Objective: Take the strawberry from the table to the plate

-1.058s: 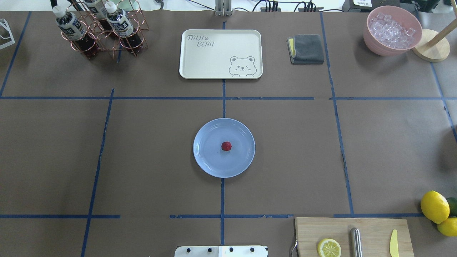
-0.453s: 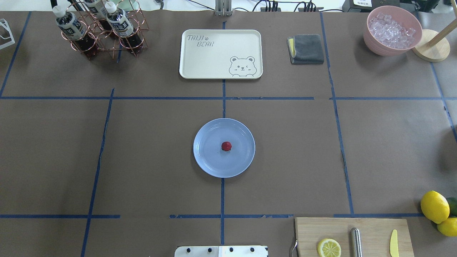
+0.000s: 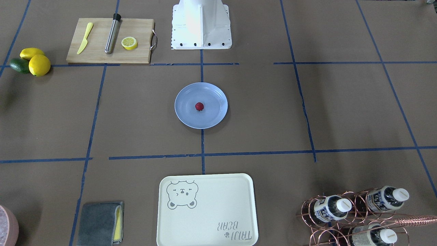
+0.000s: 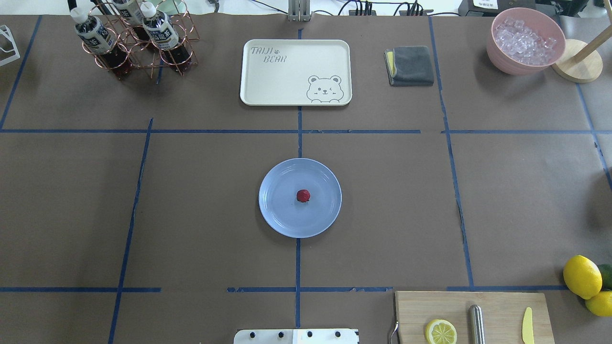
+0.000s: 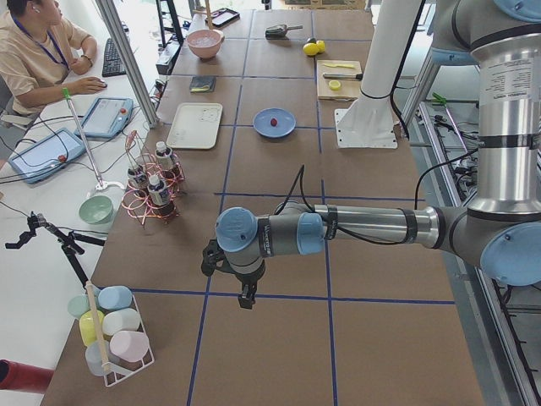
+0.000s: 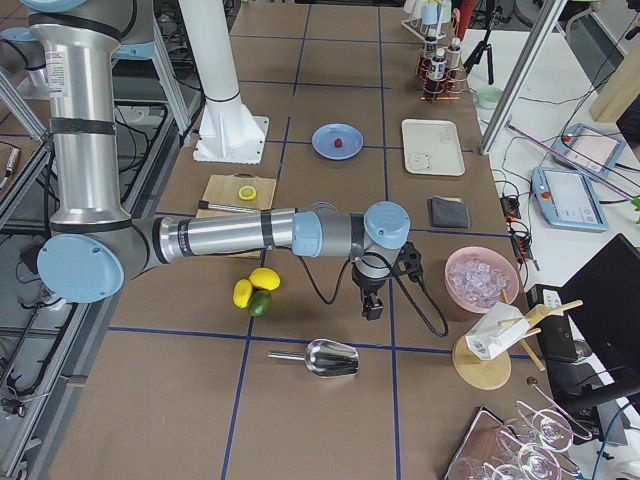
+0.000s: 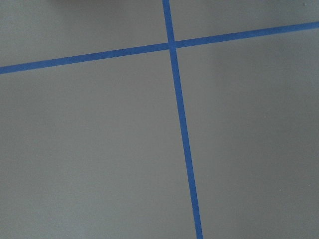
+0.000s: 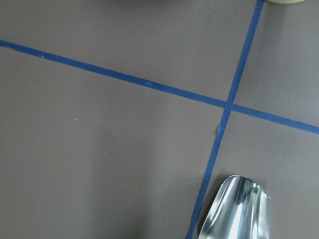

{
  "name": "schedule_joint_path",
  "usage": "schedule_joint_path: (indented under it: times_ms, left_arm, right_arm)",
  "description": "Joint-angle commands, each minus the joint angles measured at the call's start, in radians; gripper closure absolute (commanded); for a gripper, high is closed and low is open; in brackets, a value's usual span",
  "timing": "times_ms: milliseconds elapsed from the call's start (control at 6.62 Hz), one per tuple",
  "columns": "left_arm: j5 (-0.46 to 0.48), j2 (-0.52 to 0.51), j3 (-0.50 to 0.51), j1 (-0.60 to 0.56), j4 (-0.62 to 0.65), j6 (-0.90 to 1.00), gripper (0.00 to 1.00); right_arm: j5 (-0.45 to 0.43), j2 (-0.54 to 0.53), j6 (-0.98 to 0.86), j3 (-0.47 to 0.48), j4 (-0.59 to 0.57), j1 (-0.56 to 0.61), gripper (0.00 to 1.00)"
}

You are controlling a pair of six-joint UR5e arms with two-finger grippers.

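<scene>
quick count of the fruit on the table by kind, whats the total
strawberry: 1, on the plate
whole lemons: 2
lemon half: 1
green fruit: 1
total: 5

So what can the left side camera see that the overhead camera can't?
Only the left side camera shows the robot's left arm, with its tool hanging above the table. It also shows a person at a desk and a rack of pastel cups.

Only the overhead camera shows the bear drawing on the cream tray clearly enough to make out.

Both show the strawberry sitting on the blue plate, the bottles in their copper rack, and the lemons.
</scene>
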Motion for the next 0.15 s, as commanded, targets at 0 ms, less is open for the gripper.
schedule_joint_path:
  times_ms: [0]
  left_arm:
    - [0.003, -0.002, 0.0, 0.001, -0.002, 0.001, 0.0]
  right_arm:
    - [0.0, 0.0, 0.0, 0.0, 0.0, 0.0, 0.0]
